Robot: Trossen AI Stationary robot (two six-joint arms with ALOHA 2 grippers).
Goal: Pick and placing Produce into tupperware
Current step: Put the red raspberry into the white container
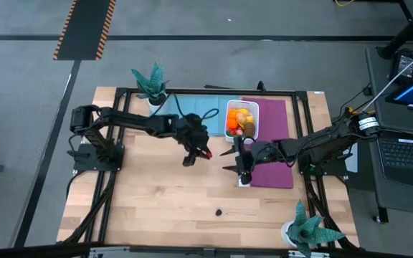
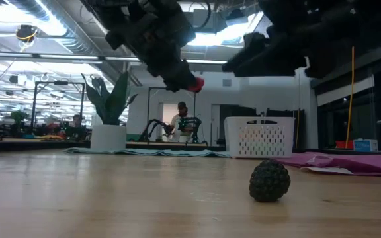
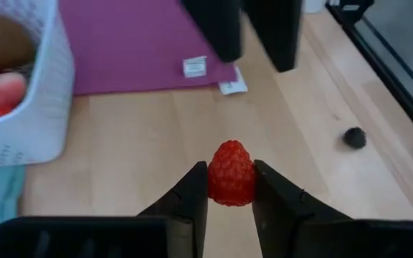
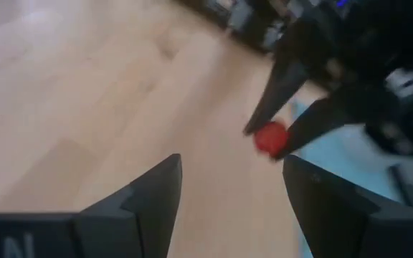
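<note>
My left gripper hangs above the table's middle, shut on a red raspberry, which also shows in the low view. The white tupperware stands at the far side, partly on the purple mat, with orange, yellow, red and brown produce inside. A dark berry lies on the bare wood near the front edge. My right gripper hovers open just right of the left one, over the mat's near left corner, with nothing between its fingers. My left gripper pinches the raspberry's two sides between its fingertips. The fingers slant downward from the table's left. The raspberry is lifted clear of the table, and its rounded tip sticks out past the fingertips.
A teal cloth lies left of the tupperware. Teal potted plants stand at the far left and near right corners. A black frame rail runs round the table. Bare wood lies in front of both grippers.
</note>
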